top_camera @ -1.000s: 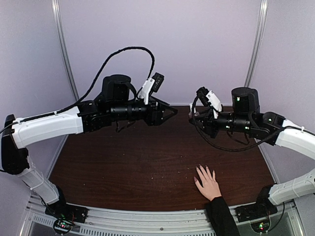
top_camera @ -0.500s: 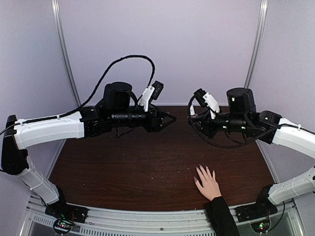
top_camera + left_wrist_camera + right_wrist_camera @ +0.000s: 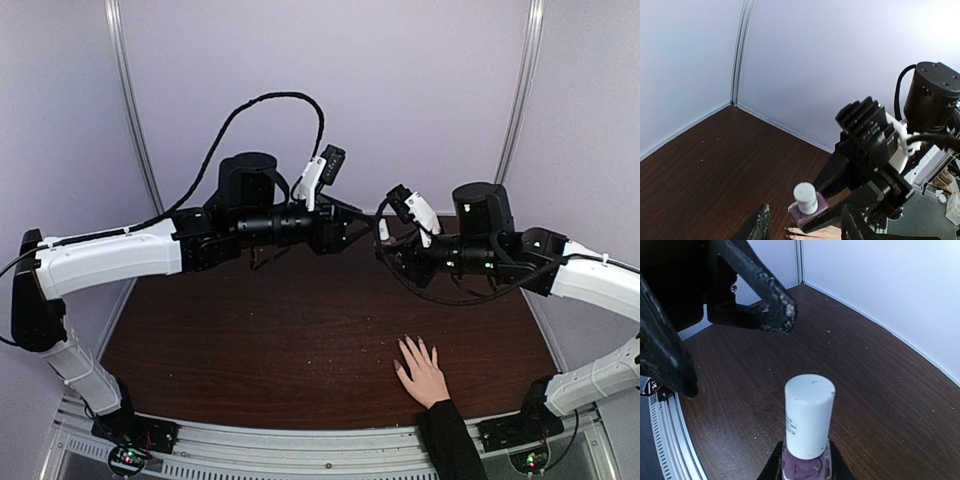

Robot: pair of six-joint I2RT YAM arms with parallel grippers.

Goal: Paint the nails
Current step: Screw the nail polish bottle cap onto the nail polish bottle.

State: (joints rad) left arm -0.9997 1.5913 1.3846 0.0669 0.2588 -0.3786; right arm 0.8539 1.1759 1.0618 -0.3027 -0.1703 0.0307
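We find the nails on a human hand lying flat, fingers spread, on the near right part of the brown table, black sleeve towards the front edge. The nails are too small for us to tell any colour. Well above and behind the hand, the right gripper is clamped on a small purple polish bottle, its pale cap on and upright. The left gripper faces it, fingers about half open, just beside the cap and not touching it.
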